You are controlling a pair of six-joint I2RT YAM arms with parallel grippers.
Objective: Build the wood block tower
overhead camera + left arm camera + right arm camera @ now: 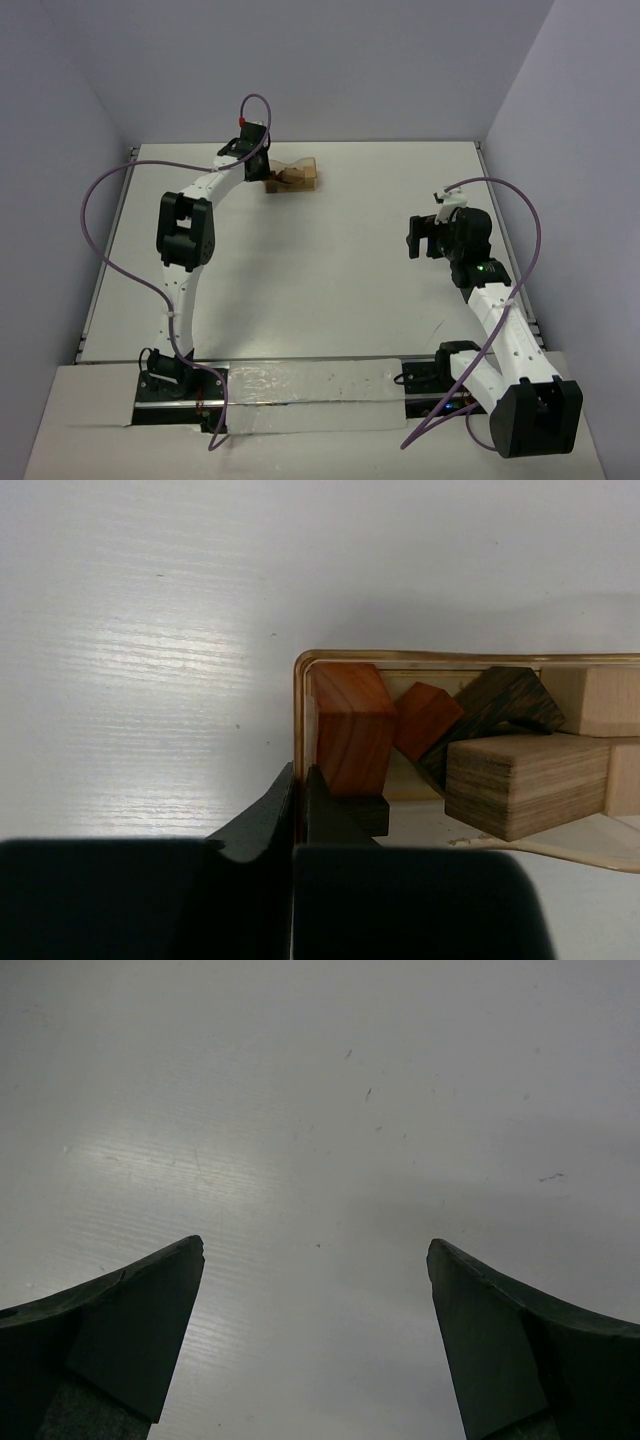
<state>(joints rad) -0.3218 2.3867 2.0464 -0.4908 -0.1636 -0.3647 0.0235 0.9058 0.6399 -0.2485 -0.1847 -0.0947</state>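
Overhead, the pale orange translucent tray (316,172) sits at about eleven o'clock on the white table (330,270), and the small wooden blocks (298,177) are all piled inside it, none stacked into a tower. The left gripper (262,172) is at the tray's nine o'clock edge.

From the left wrist, the left gripper (298,790) is pressed together on the tray's (420,656) thin side wall, one finger outside and one inside. Just past the inner finger stands a reddish-brown upright cuboid (350,730), with a small dark brown block (370,815) at its foot. At three o'clock of the cuboid leans a smaller reddish-brown block (425,718), then a dark brown triangular wedge (500,705). A large striped tan cuboid (525,780) lies at five o'clock of the wedge, and a pale tan block (595,700) fills the far corner.

The right gripper (418,238) hangs at three o'clock, well apart from the tray, its fingers (130,1330) spread wide over bare tabletop, holding nothing.
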